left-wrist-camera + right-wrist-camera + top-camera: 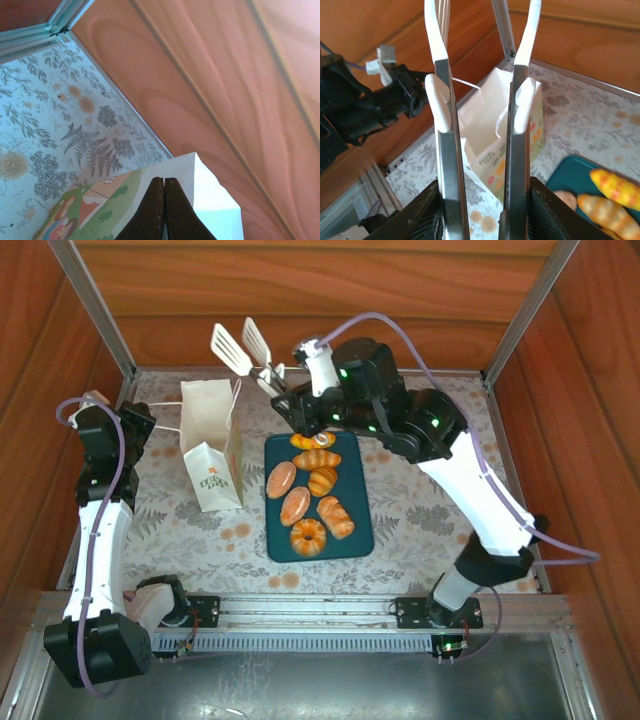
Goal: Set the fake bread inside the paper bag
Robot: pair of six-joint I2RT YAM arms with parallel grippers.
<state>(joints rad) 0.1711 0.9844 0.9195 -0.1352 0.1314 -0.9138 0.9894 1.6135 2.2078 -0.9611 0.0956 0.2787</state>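
Several pieces of fake bread lie on the teal tray (355,530), among them a ring doughnut (308,536), an oval roll (295,505) and a striped loaf (318,459). The white paper bag (212,445) stands open just left of the tray. My left gripper (164,181) is shut on the bag's (210,195) left handle and holds it there (145,427). My right gripper (292,405) hovers over the tray's far end, holding metal tongs (245,350) with white tips (437,95). The tong arms stand apart with nothing between them, pointing toward the far wall. Two loaves (612,185) show at lower right.
Wooden walls with metal corner posts (100,315) close in the floral-cloth table (420,500) on three sides. The left arm stands tight against the left wall. A metal rail (300,615) runs along the near edge between the arm bases.
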